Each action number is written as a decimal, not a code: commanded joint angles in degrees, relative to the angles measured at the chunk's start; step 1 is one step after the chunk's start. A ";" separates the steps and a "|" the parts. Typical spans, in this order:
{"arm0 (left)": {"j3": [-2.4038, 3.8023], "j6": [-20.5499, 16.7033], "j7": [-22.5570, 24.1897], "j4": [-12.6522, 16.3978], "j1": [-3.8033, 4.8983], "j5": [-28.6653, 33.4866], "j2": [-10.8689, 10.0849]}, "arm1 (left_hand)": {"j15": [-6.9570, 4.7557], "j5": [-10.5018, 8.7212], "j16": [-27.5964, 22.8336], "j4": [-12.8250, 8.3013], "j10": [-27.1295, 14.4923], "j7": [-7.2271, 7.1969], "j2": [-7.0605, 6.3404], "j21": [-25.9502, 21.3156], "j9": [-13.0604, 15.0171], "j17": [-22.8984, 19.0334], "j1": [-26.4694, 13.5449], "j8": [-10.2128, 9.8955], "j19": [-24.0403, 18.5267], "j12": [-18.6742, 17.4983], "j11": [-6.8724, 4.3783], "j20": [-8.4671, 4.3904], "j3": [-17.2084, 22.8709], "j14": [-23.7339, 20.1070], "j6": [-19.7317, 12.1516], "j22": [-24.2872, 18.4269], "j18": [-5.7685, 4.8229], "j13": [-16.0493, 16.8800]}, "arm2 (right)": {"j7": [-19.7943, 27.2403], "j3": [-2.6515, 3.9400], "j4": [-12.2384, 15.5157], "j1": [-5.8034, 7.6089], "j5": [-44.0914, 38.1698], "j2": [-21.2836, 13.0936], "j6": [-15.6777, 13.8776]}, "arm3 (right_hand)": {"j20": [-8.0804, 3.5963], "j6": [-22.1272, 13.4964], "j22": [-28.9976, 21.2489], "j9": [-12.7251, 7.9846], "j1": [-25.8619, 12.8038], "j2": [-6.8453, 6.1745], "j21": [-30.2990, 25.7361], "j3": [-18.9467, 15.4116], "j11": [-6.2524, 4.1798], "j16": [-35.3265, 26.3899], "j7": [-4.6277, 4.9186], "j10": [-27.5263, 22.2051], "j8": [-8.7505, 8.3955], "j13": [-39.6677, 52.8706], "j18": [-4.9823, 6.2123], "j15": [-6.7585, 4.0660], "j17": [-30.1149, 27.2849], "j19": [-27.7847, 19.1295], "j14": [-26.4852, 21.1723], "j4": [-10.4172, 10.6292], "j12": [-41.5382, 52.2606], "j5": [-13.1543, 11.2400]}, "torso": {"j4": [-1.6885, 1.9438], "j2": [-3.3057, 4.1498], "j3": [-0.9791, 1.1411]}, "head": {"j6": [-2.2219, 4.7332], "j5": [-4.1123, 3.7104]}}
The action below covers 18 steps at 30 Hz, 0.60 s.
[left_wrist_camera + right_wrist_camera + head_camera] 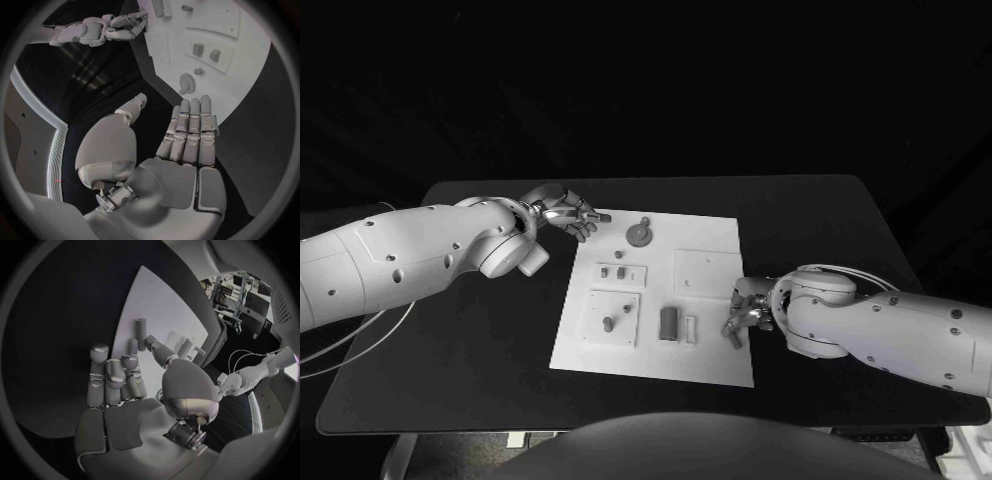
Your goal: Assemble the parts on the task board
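The right hand (pixel 134 390) has its fingers (pixel 99 371) curled and held close together, reaching toward the white task board (pixel 153 305) on the dark bench (pixel 69 315). Its thumb (pixel 164 354) points at the board. A small cylindrical part (pixel 141 331) is held between the thumb and fingertip. The hand holds nothing else visible.

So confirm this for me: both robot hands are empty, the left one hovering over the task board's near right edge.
Two things are wrong: the left robot hand hovers at the far left corner of the task board, as the head view shows. The right robot hand is at the near right edge. Only the left looks empty; the right holds a small cylindrical part.
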 commanded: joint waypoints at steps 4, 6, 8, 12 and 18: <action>0.02 -0.02 0.34 0.14 0.06 -1.26 0.01 | 0.00 -0.22 -0.31 -0.26 0.17 -0.34 0.47 -0.38 0.00 0.16 0.66 0.43 -0.12 -0.22 -0.24 0.18 -0.58 0.14 -0.14 0.12 0.97 0.12 | 0.75 -0.45 -0.08 -0.67 2.82 -1.68 -1.49 | -0.06 -0.89 0.80 -9.37 0.29 0.30 0.09 -0.31 -0.13 -0.08 1.36 0.57 -1.30 -0.08 1.66 -0.08 0.05 0.27 0.41 -0.01 0.02 0.18 | -0.06 -0.03 0.01 | 0.00 0.17; 0.02 0.11 0.35 0.18 0.06 -1.95 -0.04 | 0.00 -0.23 -0.33 -0.38 0.16 -0.34 0.61 -0.40 0.00 0.19 0.73 0.44 -0.13 -0.23 -0.24 0.18 -0.74 0.14 -0.15 0.16 0.96 0.13 | 1.08 -0.24 0.27 -0.55 4.44 -2.14 -2.11 | -0.06 -0.78 0.79 -9.40 0.25 0.26 0.10 -0.36 -0.18 -0.10 1.32 0.64 -1.27 -0.10 1.66 -0.10 0.03 0.30 0.43 -0.01 0.01 0.18 | -0.04 -0.04 0.01 | 0.00 0.23; 0.01 0.28 0.33 0.15 0.06 -1.95 -0.05 | 0.00 -0.24 -0.34 -0.42 0.15 -0.34 0.59 -0.41 0.00 0.20 0.73 0.45 -0.13 -0.23 -0.24 0.18 -0.81 0.14 -0.16 0.17 0.96 0.14 | 1.73 -0.11 0.16 -0.33 5.93 -2.16 -2.91 | -0.07 -0.67 0.78 -9.42 0.26 0.26 0.09 -0.37 -0.22 -0.13 1.28 0.69 -1.23 -0.11 1.66 -0.12 -0.08 0.32 0.40 -0.01 0.01 0.18 | -0.04 -0.01 0.03 | 0.00 0.24; 0.01 0.44 0.35 0.14 0.06 -1.93 -0.01 | 0.00 -0.23 -0.35 -0.44 0.15 -0.34 0.60 -0.41 -0.01 0.21 0.73 0.45 -0.14 -0.24 -0.24 0.18 -0.85 0.14 -0.17 0.18 0.96 0.14 | 2.27 0.38 0.22 -0.25 8.52 -2.30 -3.76 | -0.07 -0.38 0.75 -9.49 0.05 0.23 0.08 -0.48 -0.34 -0.19 1.16 0.91 -1.13 -0.12 1.66 -0.18 -0.02 0.42 0.53 0.04 0.05 0.18 | -0.08 -0.01 0.03 | 0.00 0.28; 0.01 0.45 0.36 0.14 0.06 -1.91 -0.04 | 0.00 -0.23 -0.36 -0.47 0.15 -0.34 0.60 -0.42 -0.01 0.22 0.74 0.45 -0.14 -0.24 -0.24 0.18 -0.90 0.13 -0.17 0.19 0.96 0.15 | 2.44 0.85 0.71 -0.12 11.65 -2.37 -5.09 | -0.09 -0.22 0.71 -9.57 -0.17 0.21 0.07 -0.56 -0.41 -0.22 1.09 1.06 -1.11 -0.13 1.66 -0.24 0.17 0.53 0.73 0.08 0.06 0.18 | -0.06 0.00 0.00 | 0.00 0.22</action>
